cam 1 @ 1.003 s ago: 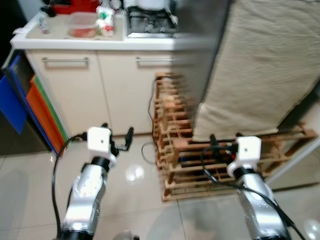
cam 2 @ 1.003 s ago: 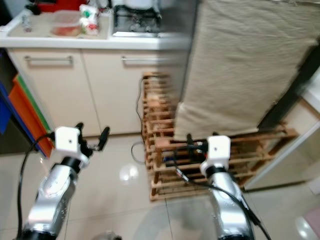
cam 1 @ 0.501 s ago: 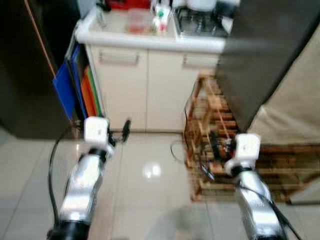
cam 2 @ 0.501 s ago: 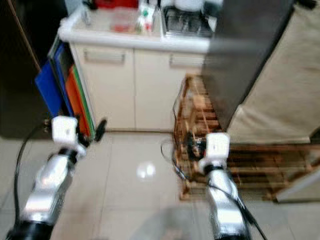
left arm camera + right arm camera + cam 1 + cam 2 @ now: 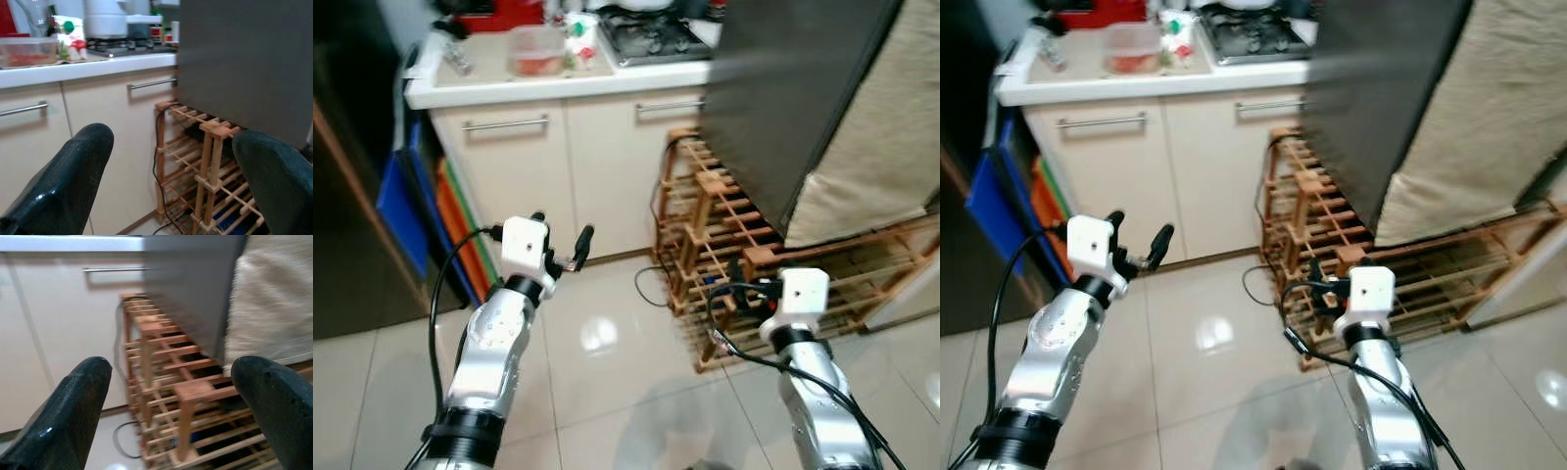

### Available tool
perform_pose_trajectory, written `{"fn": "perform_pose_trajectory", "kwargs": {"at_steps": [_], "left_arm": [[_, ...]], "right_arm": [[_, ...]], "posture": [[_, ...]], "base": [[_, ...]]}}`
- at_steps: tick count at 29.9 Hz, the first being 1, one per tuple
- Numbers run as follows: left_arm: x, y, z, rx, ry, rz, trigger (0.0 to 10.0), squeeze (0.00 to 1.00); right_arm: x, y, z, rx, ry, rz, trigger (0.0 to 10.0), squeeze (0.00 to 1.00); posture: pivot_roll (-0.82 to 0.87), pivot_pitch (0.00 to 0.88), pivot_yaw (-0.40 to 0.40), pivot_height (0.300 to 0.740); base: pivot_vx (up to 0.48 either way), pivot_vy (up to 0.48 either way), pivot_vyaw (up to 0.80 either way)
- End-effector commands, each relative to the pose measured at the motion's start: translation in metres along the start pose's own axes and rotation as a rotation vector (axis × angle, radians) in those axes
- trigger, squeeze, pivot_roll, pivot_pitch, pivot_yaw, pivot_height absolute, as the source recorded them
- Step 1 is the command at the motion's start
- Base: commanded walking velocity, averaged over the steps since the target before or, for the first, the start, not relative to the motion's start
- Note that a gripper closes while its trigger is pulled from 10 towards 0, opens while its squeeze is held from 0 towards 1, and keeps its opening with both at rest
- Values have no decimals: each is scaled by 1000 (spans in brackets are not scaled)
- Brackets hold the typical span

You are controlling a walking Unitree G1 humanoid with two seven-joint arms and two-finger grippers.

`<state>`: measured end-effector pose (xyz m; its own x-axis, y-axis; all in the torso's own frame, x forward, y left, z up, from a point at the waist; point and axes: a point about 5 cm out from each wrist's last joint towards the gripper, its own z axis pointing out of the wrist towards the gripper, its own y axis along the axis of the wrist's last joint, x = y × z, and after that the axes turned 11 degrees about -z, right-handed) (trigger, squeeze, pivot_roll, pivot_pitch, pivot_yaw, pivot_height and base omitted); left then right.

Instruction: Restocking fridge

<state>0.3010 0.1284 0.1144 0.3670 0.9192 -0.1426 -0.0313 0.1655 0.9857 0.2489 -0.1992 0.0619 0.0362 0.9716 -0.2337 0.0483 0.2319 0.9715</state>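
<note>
A tall dark grey appliance side (image 5: 783, 88) stands at the right, with a beige cloth (image 5: 891, 117) draped over it. Both arms are raised in front of me above the tiled floor. My left gripper (image 5: 562, 227) is open and holds nothing; it points toward the cream cabinet doors (image 5: 34, 142). My right gripper (image 5: 749, 282) is open too, with nothing between its fingers (image 5: 78, 406), and faces the wooden rack (image 5: 166, 357) under the grey appliance. On the counter (image 5: 489, 88) sit a clear food box (image 5: 536, 51) and a white packet (image 5: 576, 39).
A low wooden slatted rack (image 5: 724, 235) with a black cable beside it stands on the floor just ahead of the right arm. Blue and orange boards (image 5: 406, 211) lean beside the cabinet at the left. A gas hob (image 5: 651, 34) sits on the counter. Glossy tiles (image 5: 607, 362) lie ahead.
The whole picture has shifted as the camera turned; the counter and rack sit differently in view. The left arm has risen, the right arm stays at about the same height, and both grippers stay open.
</note>
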Motion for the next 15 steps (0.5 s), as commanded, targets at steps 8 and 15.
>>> {"fn": "perform_pose_trajectory", "kwargs": {"at_steps": [8, 15], "left_arm": [[9, -7, -12, 47, -8, 37, 10000, 0], [-15, -6, -8, 33, -192, 85, 10000, 0]], "right_arm": [[-12, -9, -31, 28, -4, -40, 10000, 0], [-17, 3, -15, -21, -39, -80, 10000, 0]], "posture": [[-68, 0, 12, 740], [-78, 0, 17, 740]], "base": [[178, 402, -641], [430, 77, -143]]}}
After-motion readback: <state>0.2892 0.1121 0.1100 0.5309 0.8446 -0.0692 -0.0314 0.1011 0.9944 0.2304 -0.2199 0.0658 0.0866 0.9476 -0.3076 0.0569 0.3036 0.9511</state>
